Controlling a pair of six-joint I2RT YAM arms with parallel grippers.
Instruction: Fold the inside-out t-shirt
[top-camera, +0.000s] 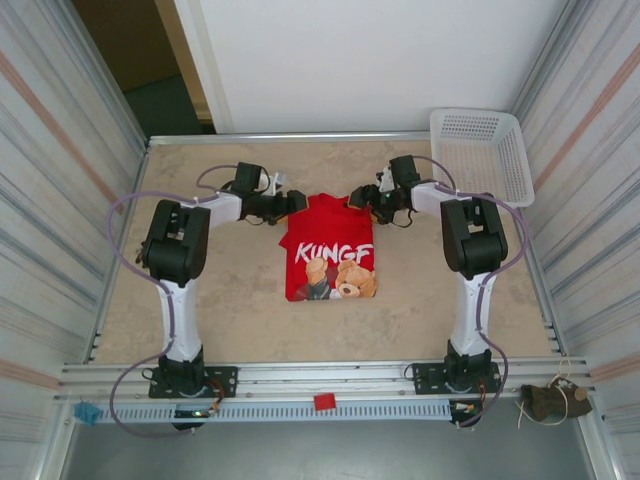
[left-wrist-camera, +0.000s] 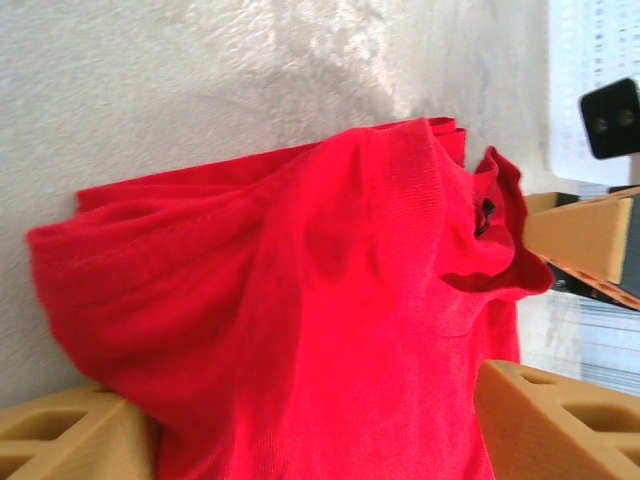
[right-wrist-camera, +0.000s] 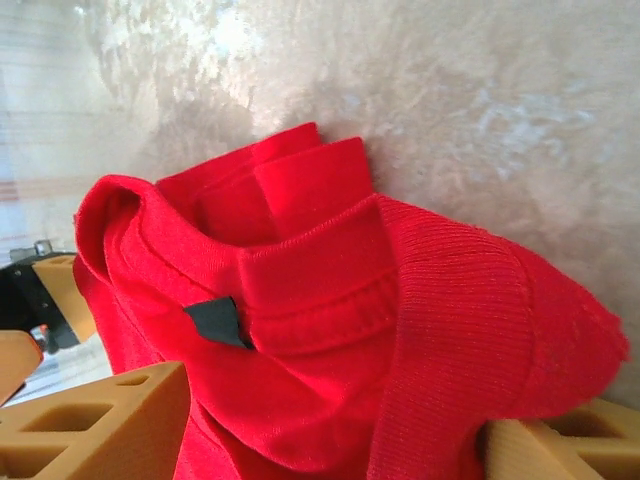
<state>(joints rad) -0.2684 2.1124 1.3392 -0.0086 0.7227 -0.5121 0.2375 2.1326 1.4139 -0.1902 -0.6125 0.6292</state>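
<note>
jaws first: the left gripper (top-camera: 292, 205) and right gripper (top-camera: 360, 200) each have their tan fingers (left-wrist-camera: 565, 420) spread wide with a fat bunch of red cloth filling the gap and touching both sides. honestly cannot tell if either is really pinching or just straddling it.

the inside-out t-shirt (top-camera: 330, 255) sits mid-table (top-camera: 200, 290), white lettering and bear print face up. seen from above, the left gripper is at its 11 o'clock corner and the right at 1 o'clock, both on the far edge where the collar (right-wrist-camera: 320, 300) and a little black neck label (right-wrist-camera: 215, 320) are. white basket (top-camera: 480, 150) is well apart, off at 2 o'clock.

progress guess: it looks like a narrow block already, just a bit of sleeve sticking out on the left, so the side folds seem done. what's left is probably bringing that far edge down toward 6 o'clock and flattening the lumpy collar end.
</note>
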